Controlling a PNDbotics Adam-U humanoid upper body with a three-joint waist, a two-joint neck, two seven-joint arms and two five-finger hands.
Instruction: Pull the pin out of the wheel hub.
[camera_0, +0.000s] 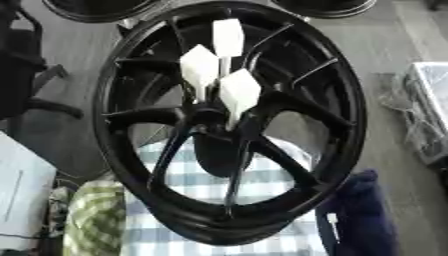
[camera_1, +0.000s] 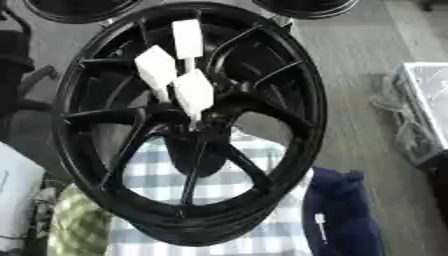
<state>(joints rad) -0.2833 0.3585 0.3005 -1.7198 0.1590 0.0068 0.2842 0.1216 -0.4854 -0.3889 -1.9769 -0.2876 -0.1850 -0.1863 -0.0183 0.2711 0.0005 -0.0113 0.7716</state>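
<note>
The black hub (camera_0: 229, 120) stands tilted on a checked cloth (camera_0: 210, 190). Three white pins (camera_0: 238, 95) project from its centre, close together. No hand is in view, so hand state is unknown. Risk: a skewed pull could jam a pin or tip the hub.

We see a surface covered by a blue-and-white checked cloth (camera_0: 206, 187), on which the black wheel hub (camera_0: 229, 120) stands tilted, its lower rim resting on the cloth. At the cloth's left edge lies a green-and-white checked fabric (camera_0: 92, 220). At its right edge lies a dark blue fabric (camera_1: 346, 215), touching the rim. Three white pins (camera_0: 238, 95) stand in the hub centre. Grey floor (camera_1: 359, 45) surrounds the surface
</note>
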